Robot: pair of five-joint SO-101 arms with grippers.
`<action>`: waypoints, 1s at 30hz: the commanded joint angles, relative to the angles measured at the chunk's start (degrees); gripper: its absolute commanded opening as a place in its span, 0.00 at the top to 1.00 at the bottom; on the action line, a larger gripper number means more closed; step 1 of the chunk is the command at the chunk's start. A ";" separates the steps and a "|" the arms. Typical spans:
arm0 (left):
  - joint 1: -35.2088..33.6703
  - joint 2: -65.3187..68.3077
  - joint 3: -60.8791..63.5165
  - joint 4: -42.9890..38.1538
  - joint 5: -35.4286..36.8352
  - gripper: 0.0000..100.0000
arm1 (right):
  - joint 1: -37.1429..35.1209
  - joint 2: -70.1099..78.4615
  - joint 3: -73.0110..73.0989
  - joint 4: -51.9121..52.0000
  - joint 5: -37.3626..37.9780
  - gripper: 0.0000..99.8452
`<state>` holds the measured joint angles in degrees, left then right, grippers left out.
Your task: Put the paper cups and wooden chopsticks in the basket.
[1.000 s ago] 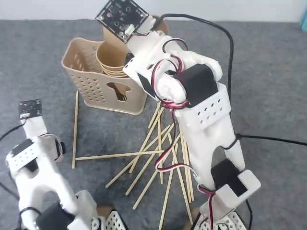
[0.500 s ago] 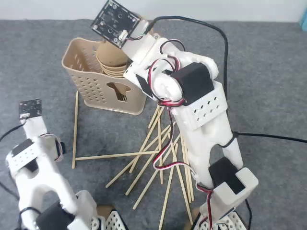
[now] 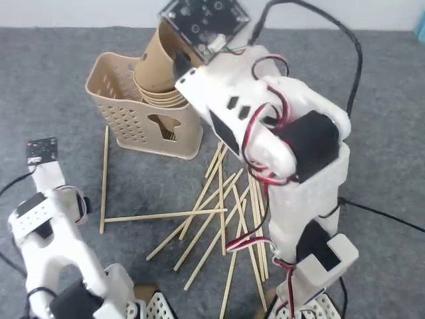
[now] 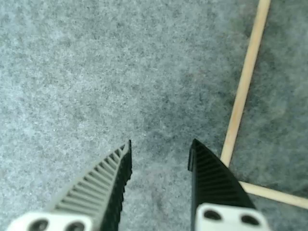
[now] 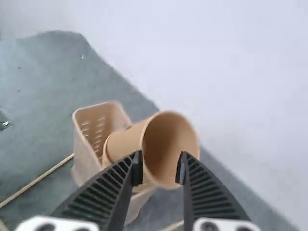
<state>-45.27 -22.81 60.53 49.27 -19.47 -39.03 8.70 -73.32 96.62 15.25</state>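
Right gripper (image 5: 159,168) narrowly parted at rim of tilted paper cup (image 5: 169,137)

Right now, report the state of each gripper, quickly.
Left gripper: open, holding nothing, above the grey mat.
Right gripper: open, just in front of the tilted paper cup that sticks out of the basket.

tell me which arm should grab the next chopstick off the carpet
Left. The left end effector is open, low over the carpet, right beside a chopstick. The right end effector is up at the paper cups in the basket.
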 commanded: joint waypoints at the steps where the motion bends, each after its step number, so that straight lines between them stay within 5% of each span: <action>1: 0.18 -1.85 -0.04 -0.88 -0.26 0.81 | -0.31 -0.31 -1.41 6.55 -2.81 0.92; 3: 0.18 -1.85 -0.04 -0.88 -0.35 0.81 | -0.04 -0.66 1.85 6.29 -2.73 1.00; 16: 0.18 -1.76 -0.04 -0.88 -0.44 0.81 | 5.14 -0.22 18.99 3.03 -2.64 0.99; 30: 0.09 -1.76 0.04 -0.88 -0.44 0.81 | 11.38 -0.31 40.97 -29.32 -3.08 0.99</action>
<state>-45.27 -22.81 60.53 49.27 -19.47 -28.57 8.97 -32.18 72.35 12.88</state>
